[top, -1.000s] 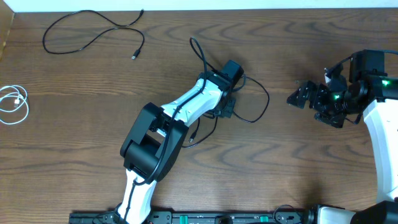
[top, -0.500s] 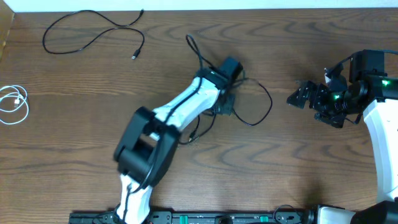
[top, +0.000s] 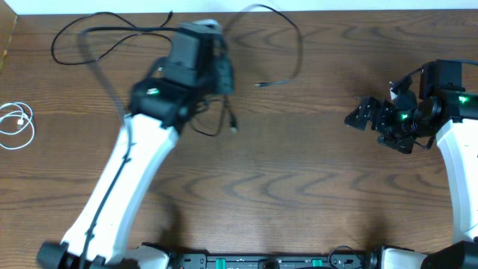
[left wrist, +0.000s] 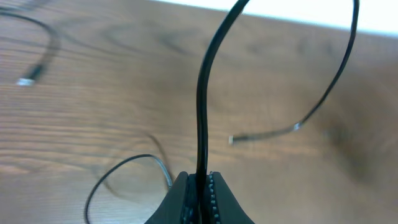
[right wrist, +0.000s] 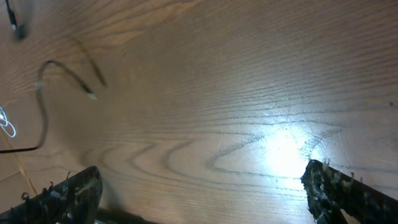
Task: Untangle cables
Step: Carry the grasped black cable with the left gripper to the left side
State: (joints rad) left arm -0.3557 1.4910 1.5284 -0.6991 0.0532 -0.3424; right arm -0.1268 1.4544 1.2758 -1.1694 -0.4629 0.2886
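White coiled cord point(top: 16, 123) lies at the table's far left edge, and a loose black cable point(top: 66, 31) sprawls along the back left, both apart from the rest. Next along, my left gripper point(left wrist: 200, 182) is clamped tight on a thin black cable point(left wrist: 202, 93) that arcs up and over to a small plug hanging free. A second black strand point(top: 203, 131) dangles beneath, and I cannot tell whether it is the same cord. I'd carry it slowly and high, clear of the laid-out cable, then set it on bare brown wooden table point(top: 299, 187). Far right, my right gripper point(top: 358, 116) hovers wide open, holding nothing. A second ago the left arm sat low at table centre over the tangle. It has since swung up toward the back left, cable in tow, while the right arm has not moved.
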